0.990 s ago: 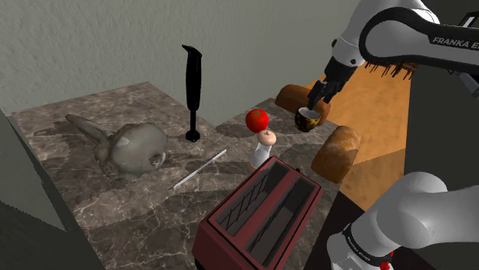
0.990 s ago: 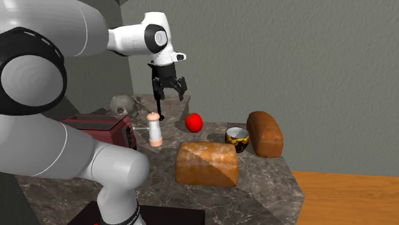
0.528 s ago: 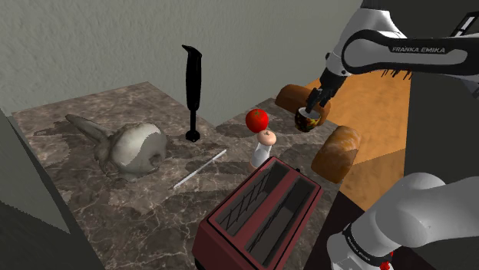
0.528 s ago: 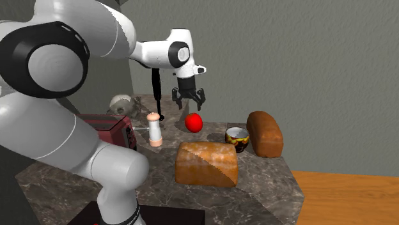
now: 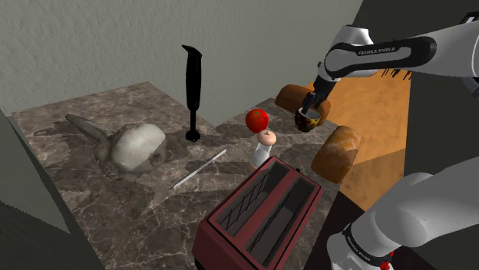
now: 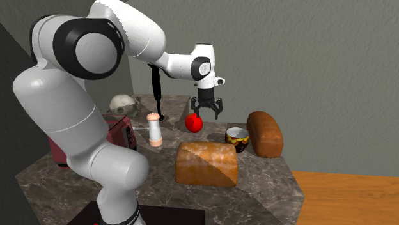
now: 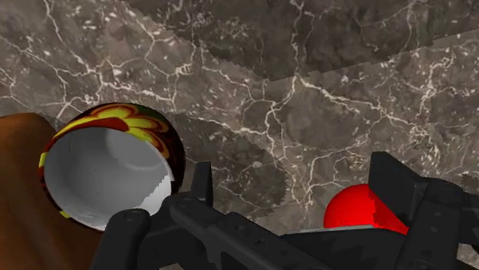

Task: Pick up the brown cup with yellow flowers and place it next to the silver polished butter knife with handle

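On the dark marbled surface (image 6: 268, 185), upright between a red ball (image 6: 194, 122) and a brown loaf (image 6: 265, 133): the brown cup (image 6: 237, 137) with yellow flowers, white inside, just beside the loaf. Same spot as half a second ago. Since then, swung toward the second exterior view's right and a little lower: the pincer (image 6: 207, 110), away from the black stick blender (image 6: 156, 96) and now above the red ball. Cup to the pincer's right in that view, lower down, untouched. In the wrist view, outside the fingers (image 7: 395, 188), off beyond one of them, open mouth showing, with the red ball partly under the other. Pincer spread wide, clasping nothing, touching nothing. In the shoulder view, drawn right over the cup (image 5: 308, 120), yet apart from it by the other two views. Nearer the stand: a second loaf (image 6: 207, 164), a small shaker (image 6: 153, 128) and a dark red toaster (image 6: 118, 128). Well apart from the cup, toward the shoulder view's left past the shaker, flat on the surface: the silver butter knife (image 5: 199, 169), with a grey rabbit-like figure (image 5: 127, 144) beyond.
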`<act>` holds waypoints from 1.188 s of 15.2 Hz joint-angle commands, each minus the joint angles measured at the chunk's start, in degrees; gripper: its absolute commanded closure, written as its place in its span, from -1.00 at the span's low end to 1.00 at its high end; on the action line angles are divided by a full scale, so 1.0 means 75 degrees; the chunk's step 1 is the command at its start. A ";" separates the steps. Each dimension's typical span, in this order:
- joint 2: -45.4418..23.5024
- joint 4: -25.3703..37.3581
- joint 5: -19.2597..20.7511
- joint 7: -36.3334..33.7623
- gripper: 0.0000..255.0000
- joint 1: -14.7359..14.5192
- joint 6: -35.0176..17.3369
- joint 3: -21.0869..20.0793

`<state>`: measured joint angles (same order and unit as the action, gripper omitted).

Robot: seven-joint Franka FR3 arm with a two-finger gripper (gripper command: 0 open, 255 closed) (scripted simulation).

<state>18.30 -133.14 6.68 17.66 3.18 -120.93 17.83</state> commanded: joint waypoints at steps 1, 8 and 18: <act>-0.0578 0.0174 -0.0148 0.0408 -1.00 0.0018 -0.0353 0.0276; -0.2692 0.1340 -0.1167 0.1903 -1.00 0.0165 -0.0977 0.0906; -0.3457 0.1254 -0.1636 0.2305 -1.00 0.0275 -0.1720 0.0879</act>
<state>-7.45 -123.58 -5.45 34.81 5.20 -133.49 24.43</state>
